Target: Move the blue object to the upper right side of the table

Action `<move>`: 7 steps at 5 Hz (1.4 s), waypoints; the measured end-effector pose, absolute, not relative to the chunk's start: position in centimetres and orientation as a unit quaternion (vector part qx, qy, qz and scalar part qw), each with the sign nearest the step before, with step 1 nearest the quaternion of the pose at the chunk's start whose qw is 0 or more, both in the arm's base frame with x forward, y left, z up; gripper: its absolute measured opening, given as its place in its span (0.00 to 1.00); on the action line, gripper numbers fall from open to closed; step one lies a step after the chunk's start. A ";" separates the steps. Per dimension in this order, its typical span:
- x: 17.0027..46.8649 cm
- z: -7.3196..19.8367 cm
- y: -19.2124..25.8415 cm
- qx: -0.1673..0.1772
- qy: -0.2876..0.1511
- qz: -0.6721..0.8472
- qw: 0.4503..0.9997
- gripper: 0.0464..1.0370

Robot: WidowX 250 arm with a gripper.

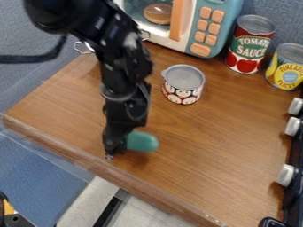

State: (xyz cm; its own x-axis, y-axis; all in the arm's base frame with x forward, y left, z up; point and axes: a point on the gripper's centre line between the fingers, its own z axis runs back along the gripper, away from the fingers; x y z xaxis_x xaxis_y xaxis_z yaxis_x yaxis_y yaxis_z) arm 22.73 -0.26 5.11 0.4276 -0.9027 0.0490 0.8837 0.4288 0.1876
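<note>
Black arm [121, 57]; teal object [142, 141] seemingly against tool [114, 148].

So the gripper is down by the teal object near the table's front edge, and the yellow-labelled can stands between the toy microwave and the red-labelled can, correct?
Not quite: in the camera view, the red-labelled can stands between the toy microwave and the yellow-labelled can. The rest holds.
</note>
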 end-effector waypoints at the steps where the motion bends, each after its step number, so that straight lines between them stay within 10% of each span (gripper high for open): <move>1: 22.8 5.8 -0.1 0.072 -0.073 -0.512 0.853 0.38; 4: 29.1 10.0 -6.3 0.018 -0.100 -0.367 0.925 0.38; 7: 35.2 7.7 -9.8 0.023 -0.075 -0.274 0.959 0.38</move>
State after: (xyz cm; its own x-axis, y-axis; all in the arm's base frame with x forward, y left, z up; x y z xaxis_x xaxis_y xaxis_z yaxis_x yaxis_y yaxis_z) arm 35.17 -9.80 7.74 0.8391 -0.5280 0.1311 0.5210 0.8492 0.0858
